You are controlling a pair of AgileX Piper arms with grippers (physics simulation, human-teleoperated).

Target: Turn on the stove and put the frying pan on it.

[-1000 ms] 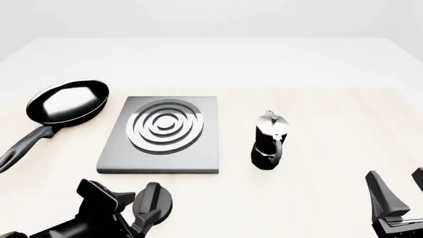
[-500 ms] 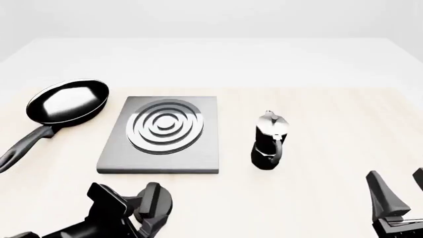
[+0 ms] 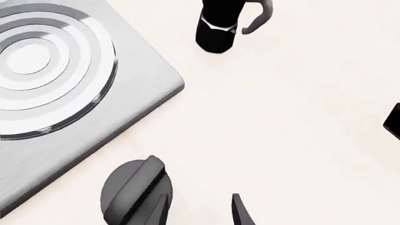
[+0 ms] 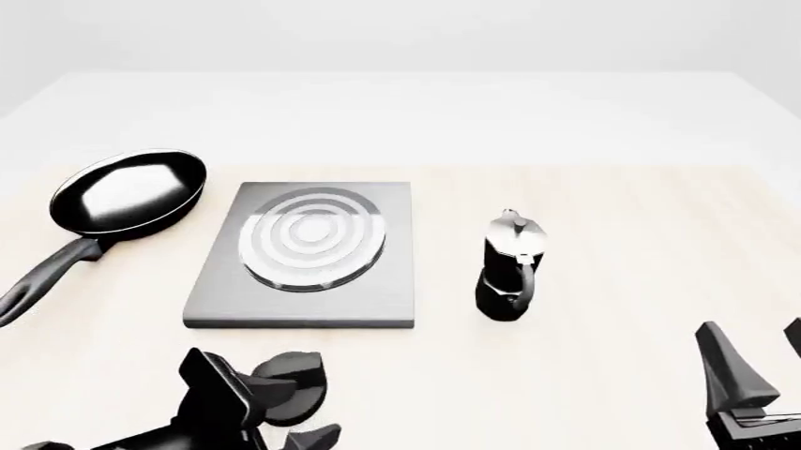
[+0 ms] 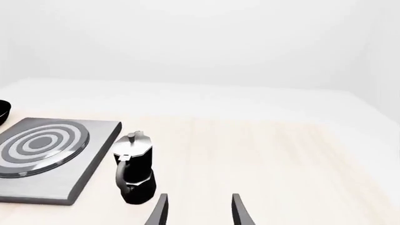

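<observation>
Left gripper (image 4: 285,412) spread open about the knob (image 4: 295,382), just before the stove (image 4: 307,253). Right gripper (image 4: 755,375) open, idle. Frying pan (image 4: 128,192) left of stove on the table (image 4: 601,216). Risk: fingers slipping off the knob, leaving the stove unlit.

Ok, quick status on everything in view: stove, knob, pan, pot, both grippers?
stove: flat on the table, rings bare
knob: in front of the stove, left gripper at it, jaws apart
frying pan: upright and empty on the table, left of the stove
moka pot: upright, right of the stove
right gripper: open, holding nothing
</observation>
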